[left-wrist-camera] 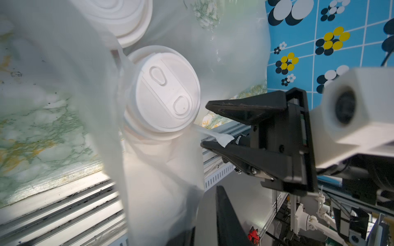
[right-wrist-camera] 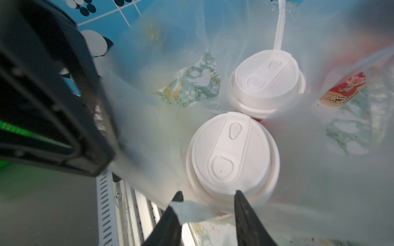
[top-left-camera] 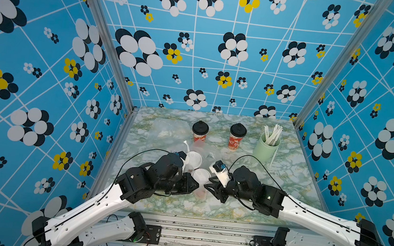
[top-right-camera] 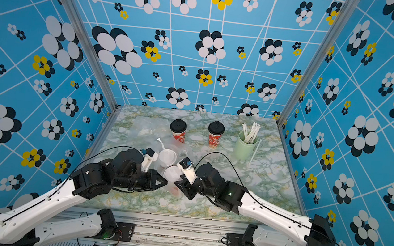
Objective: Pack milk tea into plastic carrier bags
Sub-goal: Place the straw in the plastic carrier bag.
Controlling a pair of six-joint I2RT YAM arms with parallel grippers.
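**Snag risk at bag mouth**

Right wrist: right gripper (right-wrist-camera: 208, 192) partly open, thin clear plastic carrier bag (right-wrist-camera: 149, 138) film sagging between its fingers, two white-lidded red paper cups (right-wrist-camera: 232, 153) inside.

Left wrist: handle strip (left-wrist-camera: 215, 135) draped on a right finger; pulling away could tip cups.

Top view: left gripper (top-left-camera: 195, 185) at bag's 7 o'clock, grip unclear; two black-domed red cups (top-left-camera: 200, 131) unpacked at 12; green marble-print tabletop (top-left-camera: 283, 186), blue flower-print walls (top-left-camera: 48, 65).
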